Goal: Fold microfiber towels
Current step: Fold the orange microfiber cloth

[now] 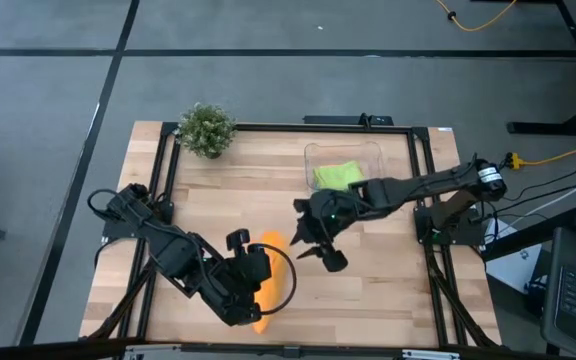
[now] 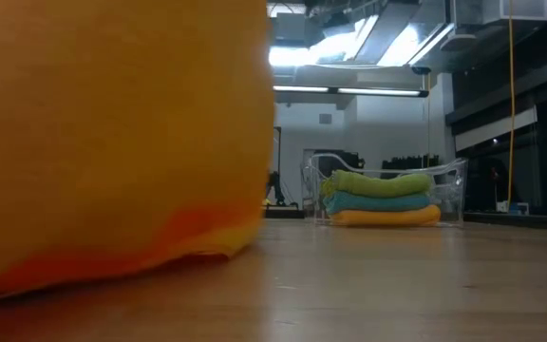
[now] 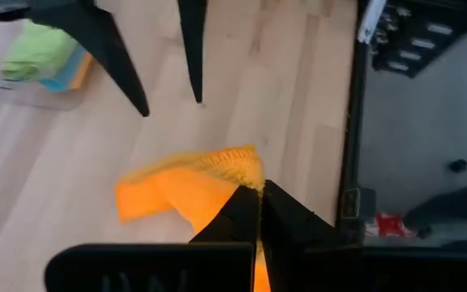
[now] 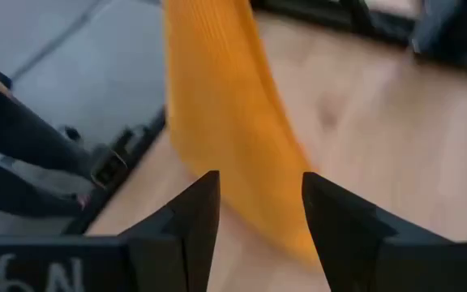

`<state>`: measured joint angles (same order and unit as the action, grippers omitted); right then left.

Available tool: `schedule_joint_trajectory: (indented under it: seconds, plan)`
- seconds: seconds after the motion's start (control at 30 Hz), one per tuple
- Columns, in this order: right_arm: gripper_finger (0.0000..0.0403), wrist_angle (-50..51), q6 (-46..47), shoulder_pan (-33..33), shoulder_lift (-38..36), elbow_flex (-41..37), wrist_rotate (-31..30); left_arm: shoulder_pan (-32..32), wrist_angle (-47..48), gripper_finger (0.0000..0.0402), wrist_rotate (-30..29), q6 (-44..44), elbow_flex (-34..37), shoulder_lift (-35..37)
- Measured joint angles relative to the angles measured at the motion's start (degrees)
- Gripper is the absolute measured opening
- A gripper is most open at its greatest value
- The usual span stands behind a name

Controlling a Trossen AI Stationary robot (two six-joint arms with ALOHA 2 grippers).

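Wooden table (image 1: 388, 290) fills the centre of the high view, framed by dark rails.

Left arm enters from the left edge and reaches toward lower centre. Left gripper (image 3: 258, 203): fingers pressed fully together, pinching the upper corner of the orange towel (image 1: 276, 280).

Right arm enters from the right edge and reaches to frame centre. Right gripper (image 1: 320, 246): jaws parted, nothing between them, tips pointing toward the lower left of the high view at the towel. In the right wrist view the two dark fingers (image 4: 193, 215) stand apart with the orange cloth beyond the gap, not touching.

Orange towel: lower centre of the high view, just right of the left gripper. It appears as a narrow curved band, long axis running near vertical in the frame, upper end leaning right. In the low view it blocks the whole left half of the frame, with its lower edge resting on the table.

Clear plastic tub (image 1: 346, 160): upper centre-right of the table. In the low view it holds three folded towels stacked flat: lime green towel (image 2: 380, 182) on top, teal towel (image 2: 380, 201) in the middle, second orange towel (image 2: 386, 217) underneath.

Small potted plant (image 1: 206, 129): upper left corner of the table, well apart from everything else.
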<state>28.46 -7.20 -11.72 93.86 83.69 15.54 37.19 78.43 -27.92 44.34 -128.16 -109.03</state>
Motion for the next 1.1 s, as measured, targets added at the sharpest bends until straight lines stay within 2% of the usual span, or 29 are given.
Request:
schedule_joint_trajectory:
  seconds: [0.2,0.33,0.47,0.6,0.83,1.1]
  plan:
    - [0.0178,-12.94,-0.79,-2.99,0.02,-1.48,2.29,0.1,-0.14,0.0,9.16,-11.65,0.0,-0.24]
    - [0.0178,-20.39,0.9,-3.82,0.15,-1.48,2.21,-0.03,-0.54,0.0,9.87,-19.23,0.04,-0.54]
    - [0.0178,-24.8,2.37,-4.93,1.04,-1.46,1.86,-0.9,-3.46,0.0,9.2,-21.41,0.04,-0.52]
    - [0.0178,-24.87,2.25,-5.64,2.28,-1.46,0.37,-1.58,-4.86,0.0,9.25,-22.39,0.03,-0.49]
    - [0.0178,-23.55,1.54,-6.37,5.36,-1.46,2.79,-1.55,-4.61,0.0,9.44,-22.81,0.02,-0.5]
    - [0.0178,-18.74,-1.89,-6.23,10.3,-1.46,2.61,-1.06,-4.49,0.0,9.44,-22.44,0.04,-0.48]
